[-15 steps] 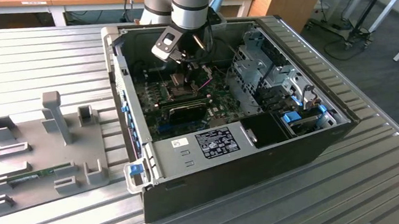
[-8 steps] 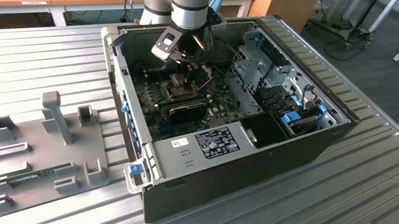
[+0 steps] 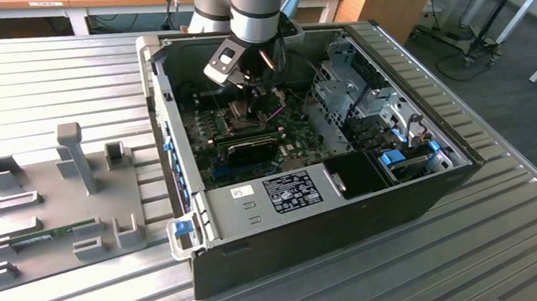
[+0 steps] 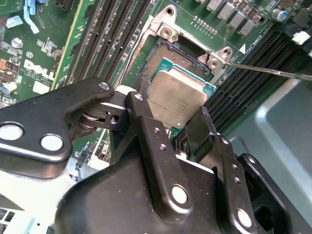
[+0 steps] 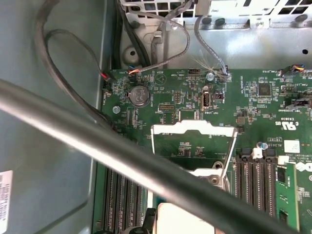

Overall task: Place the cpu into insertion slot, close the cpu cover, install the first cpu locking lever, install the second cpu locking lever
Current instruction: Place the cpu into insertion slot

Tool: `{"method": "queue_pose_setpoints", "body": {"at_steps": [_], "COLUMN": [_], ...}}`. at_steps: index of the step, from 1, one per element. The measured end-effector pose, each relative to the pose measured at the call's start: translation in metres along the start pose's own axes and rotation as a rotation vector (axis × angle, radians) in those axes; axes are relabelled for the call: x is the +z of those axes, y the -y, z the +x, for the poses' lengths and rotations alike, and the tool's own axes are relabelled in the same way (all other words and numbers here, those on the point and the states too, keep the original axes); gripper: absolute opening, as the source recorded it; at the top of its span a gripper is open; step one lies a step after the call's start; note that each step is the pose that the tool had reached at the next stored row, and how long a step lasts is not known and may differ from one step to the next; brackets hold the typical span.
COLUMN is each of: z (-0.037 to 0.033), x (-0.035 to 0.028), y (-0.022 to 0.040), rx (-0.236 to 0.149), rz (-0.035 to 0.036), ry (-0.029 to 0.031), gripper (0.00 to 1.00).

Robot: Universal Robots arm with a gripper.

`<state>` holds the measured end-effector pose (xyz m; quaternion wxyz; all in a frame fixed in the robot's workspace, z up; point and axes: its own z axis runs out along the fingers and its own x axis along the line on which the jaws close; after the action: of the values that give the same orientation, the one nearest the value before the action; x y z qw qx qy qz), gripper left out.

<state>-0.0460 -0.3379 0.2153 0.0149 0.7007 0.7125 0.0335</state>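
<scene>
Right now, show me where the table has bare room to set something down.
Bare ribbed table beyond the fixture tray, and again at the exterior view's right of the computer case. Crowded inside the case, where the gripper holds the cpu over the insertion slot.

Open cpu cover (image 5: 195,127) on green board (image 5: 263,105), perhaps the cpu (image 5: 183,222) near it

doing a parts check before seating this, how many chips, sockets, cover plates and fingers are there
pale silver square cpu chip: 1
dark square silver-framed insertion slot: 1
thin silver windowed cpu cover plate: 1
black metal fingers: 2
total: 5
</scene>
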Motion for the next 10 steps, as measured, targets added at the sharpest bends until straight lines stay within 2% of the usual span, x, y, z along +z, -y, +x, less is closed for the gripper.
{"method": "queue_pose_setpoints", "body": {"at_steps": [4,10], "z": [-0.0002,-0.0019], "x": [0.0049,0.0053], "y": [0.0004,0.0005], "rx": [0.000,0.000], "rz": [0.0001,0.0002], "ry": [0.0000,-0.0001], "gripper": [0.54,0.54]}}
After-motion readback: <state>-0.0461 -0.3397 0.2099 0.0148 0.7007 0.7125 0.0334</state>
